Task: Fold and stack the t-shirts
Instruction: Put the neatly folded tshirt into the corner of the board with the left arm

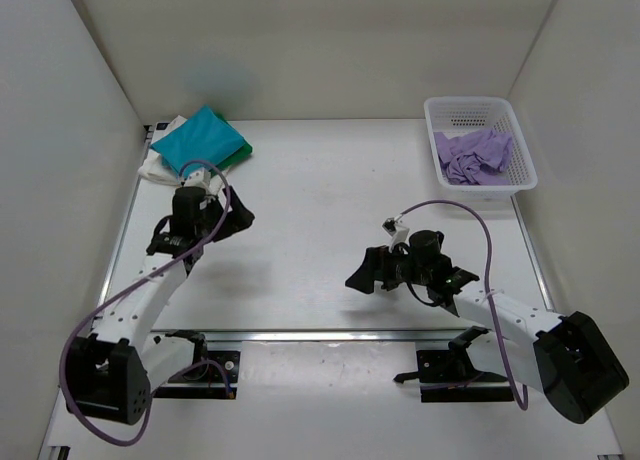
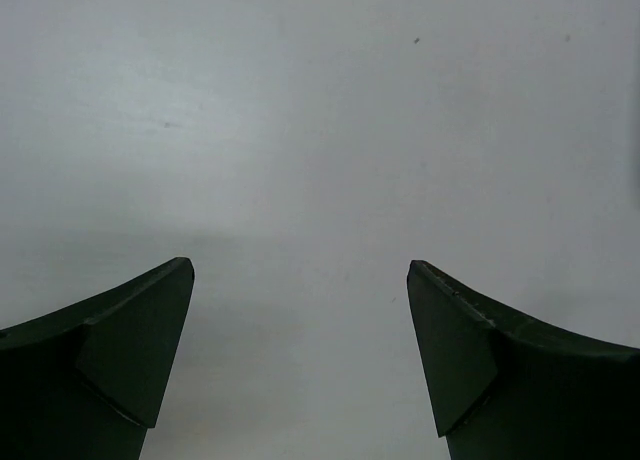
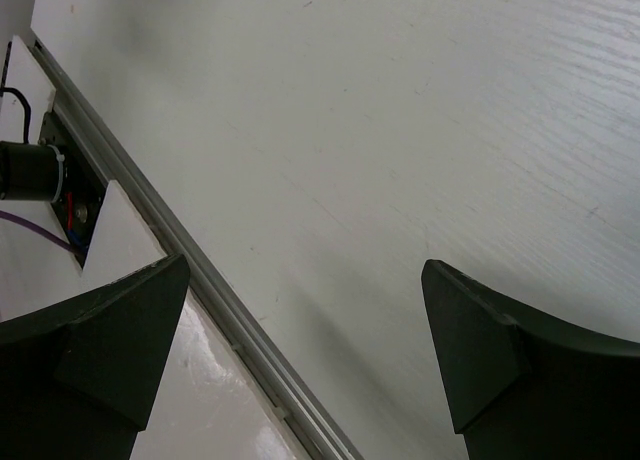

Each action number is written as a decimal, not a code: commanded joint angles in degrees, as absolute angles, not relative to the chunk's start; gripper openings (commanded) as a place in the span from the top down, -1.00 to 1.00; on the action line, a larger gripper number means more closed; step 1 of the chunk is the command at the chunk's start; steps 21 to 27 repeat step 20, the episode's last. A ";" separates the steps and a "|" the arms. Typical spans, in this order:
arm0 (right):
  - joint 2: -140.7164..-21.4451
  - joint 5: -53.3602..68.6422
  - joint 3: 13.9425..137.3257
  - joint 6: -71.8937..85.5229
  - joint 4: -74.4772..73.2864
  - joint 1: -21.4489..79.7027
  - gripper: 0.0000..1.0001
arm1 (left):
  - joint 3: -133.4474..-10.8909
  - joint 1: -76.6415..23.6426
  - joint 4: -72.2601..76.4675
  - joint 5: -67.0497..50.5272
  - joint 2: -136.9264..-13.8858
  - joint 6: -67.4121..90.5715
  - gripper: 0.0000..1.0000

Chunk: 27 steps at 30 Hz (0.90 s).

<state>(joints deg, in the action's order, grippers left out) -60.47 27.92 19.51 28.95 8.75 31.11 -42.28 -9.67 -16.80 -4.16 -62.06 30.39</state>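
White desk (image 1: 320, 200), smooth matte top, bare across the middle, with a metal rail along the near edge. Far right corner: white plastic mesh basket (image 1: 470, 104), rectangular, long axis running near-to-far, rigid perforated walls. Far left corner: a folded stack of t-shirts, with the teal t-shirt (image 1: 200, 140) on top, flat and square-ish, turned diamond-wise to the desk edge. An edge of the green t-shirt (image 1: 240, 156) peeks out at its right side, and the cream-white t-shirt (image 1: 158, 166) is at the bottom, spilling out to the left. The lilac t-shirt (image 1: 475, 157) sits crumpled inside the basket, soft and wrinkled, not folded, no clear long axis. It looks like the last one left to do. Key relation: the lilac t-shirt lies beyond the right pincer (image 3: 305, 263) and to its right, well apart, and the right arm is clearly the nearer one. That pincer currently faces left across the desk, away from the basket, so the arm likely has to swing round and reach over the basket wall from above. Its jaws are spread wide with nothing between them. The left pincer (image 2: 298, 267) hangs over bare desk just near of the stack, jaws also wide and empty, touching no cloth. Cloth is limp, so expect it to drape and snag on the mesh when lifted.
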 commanded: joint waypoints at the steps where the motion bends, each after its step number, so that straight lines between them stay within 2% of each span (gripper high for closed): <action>1: -60.47 27.95 20.30 28.21 11.42 31.20 -0.98 | -39.73 -9.76 -20.82 -3.16 -56.00 28.22 -0.97; 12: -63.01 28.22 19.69 29.09 13.19 31.03 -0.98 | -36.12 -7.82 -26.98 -2.37 -40.00 24.17 -0.97; 27: -63.19 28.31 20.65 28.74 12.31 30.85 -0.98 | -36.74 -8.53 -28.74 -2.46 -39.38 22.24 -0.98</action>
